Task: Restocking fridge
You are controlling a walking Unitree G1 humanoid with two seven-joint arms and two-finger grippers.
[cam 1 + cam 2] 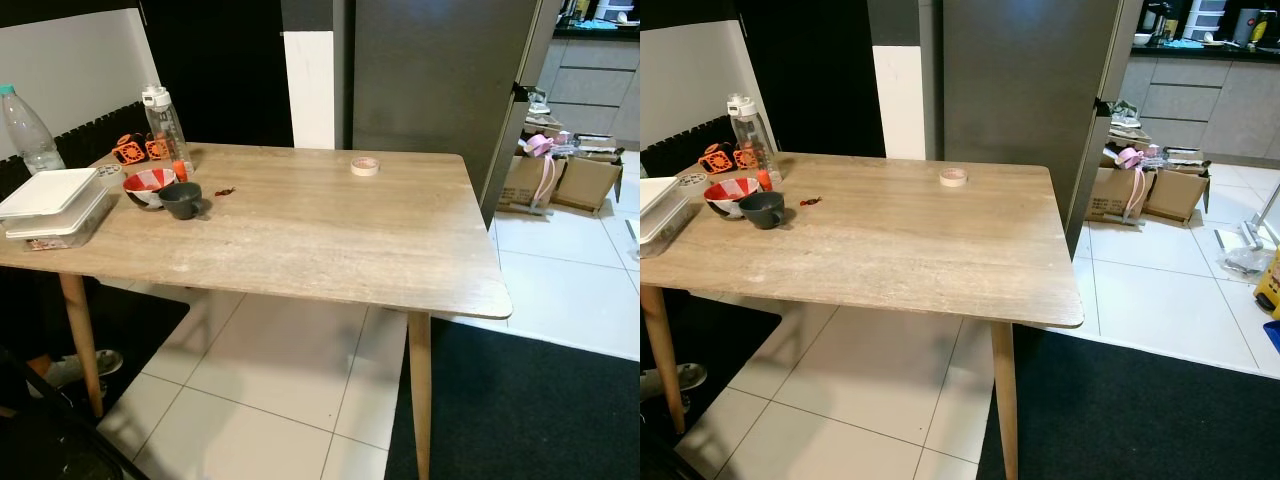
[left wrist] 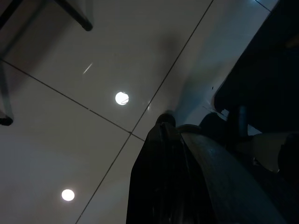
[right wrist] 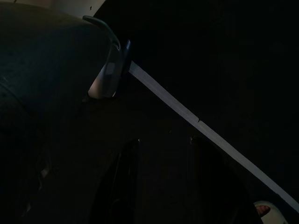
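Restocking unstarted, by your views: fridge (image 1: 440,80) closed, bottles (image 1: 165,125) on table (image 1: 330,240); arms idle, finger state indeterminable.

Wooden table (image 1: 330,235) carries bowls (image 1: 150,185), bottles (image 1: 165,120), containers (image 1: 55,205), tape roll (image 1: 365,166).

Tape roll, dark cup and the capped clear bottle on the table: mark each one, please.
tape roll (image 1: 365,166), left eye view, on its top rim.
dark cup (image 1: 182,200), left eye view, on its outer wall.
capped clear bottle (image 1: 165,124), left eye view, on its clear body below the white cap.
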